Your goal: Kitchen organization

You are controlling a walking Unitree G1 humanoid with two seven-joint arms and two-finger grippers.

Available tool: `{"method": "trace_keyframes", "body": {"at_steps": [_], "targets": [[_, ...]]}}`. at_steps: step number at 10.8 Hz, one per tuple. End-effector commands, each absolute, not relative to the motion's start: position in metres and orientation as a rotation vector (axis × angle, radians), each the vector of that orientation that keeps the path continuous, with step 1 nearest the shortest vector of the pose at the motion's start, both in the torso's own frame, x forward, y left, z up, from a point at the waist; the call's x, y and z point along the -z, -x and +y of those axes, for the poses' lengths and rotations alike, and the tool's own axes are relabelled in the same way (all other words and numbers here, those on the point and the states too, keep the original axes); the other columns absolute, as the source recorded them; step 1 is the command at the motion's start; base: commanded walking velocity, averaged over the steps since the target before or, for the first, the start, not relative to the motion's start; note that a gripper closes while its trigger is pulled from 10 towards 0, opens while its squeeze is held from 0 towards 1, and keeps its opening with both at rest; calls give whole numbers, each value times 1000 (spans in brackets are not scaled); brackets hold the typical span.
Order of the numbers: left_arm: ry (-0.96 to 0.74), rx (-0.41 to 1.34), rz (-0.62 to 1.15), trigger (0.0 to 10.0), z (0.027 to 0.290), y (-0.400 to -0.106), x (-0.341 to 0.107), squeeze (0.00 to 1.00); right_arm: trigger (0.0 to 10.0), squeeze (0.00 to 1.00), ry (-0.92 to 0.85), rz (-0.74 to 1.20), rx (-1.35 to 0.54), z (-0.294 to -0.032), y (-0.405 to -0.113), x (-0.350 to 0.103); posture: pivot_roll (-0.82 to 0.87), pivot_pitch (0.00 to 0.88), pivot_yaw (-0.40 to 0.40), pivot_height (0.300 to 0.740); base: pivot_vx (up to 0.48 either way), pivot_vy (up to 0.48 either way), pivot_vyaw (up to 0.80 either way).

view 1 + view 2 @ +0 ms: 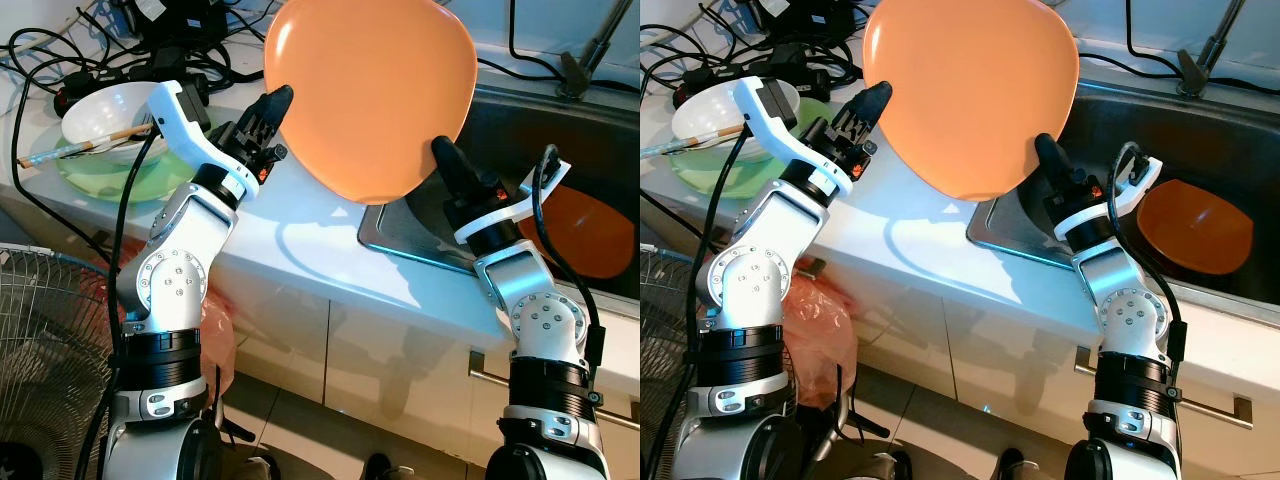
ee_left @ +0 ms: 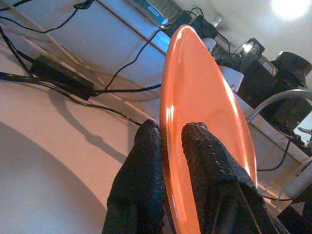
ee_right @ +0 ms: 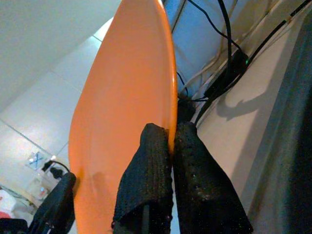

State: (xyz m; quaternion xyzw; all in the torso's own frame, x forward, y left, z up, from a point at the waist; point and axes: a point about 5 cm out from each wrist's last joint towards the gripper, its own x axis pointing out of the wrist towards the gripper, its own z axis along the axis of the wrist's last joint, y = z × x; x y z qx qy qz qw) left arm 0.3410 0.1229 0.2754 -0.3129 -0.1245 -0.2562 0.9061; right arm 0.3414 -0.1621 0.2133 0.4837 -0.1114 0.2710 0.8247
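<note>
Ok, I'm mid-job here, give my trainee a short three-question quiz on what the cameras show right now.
1. True or false: both pincers grip the orange plate by its rim.
2. What lies in the sink? A) a white bowl B) a second orange dish C) chopsticks
3. Fill in: the white bowl sits on a ____ plate.

Key:
1. False: only the right pincer clamps an edge, holding the plate upright above the counter.
2. B: the orange dish.
3. Green: the green plate.

A home kitchen: white counter (image 1: 330, 250), steel sink (image 1: 1200, 140), faucet (image 1: 590, 50), cabinet drawers (image 1: 970, 350) below.
</note>
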Motion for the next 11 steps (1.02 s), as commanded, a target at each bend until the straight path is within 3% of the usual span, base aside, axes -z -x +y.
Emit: {"method": "trace_keyframes", "body": {"at_steps": [1,3,4,9,10,11], "targets": [[645,560,-262,10000,119,-338,-277,1000,10000,0,-1026,-260,-607,-159,-341,-224,80,174,33,740,0,0,0],[629,530,-246,10000,120,-340,-273,1000,10000,0,-1038,-263,-602,-160,-341,-223,80,170,35,740,0,0,0],[590,530,-237,10000,120,-341,-270,0,10000,0,-1043,-264,-598,-160,-341,-223,77,167,35,740,0,0,0],[590,524,-222,10000,120,-345,-265,0,10000,0,-1200,-335,-541,-174,-344,-233,73,165,31,740,0,0,0],[594,520,-219,10000,121,-345,-264,0,8745,0,-1208,-363,-534,-178,-344,-241,70,165,29,740,0,0,0],[597,517,-218,10000,121,-345,-263,0,0,0,-1222,-371,-511,-181,-346,-243,70,166,27,740,0,0,0]]}}
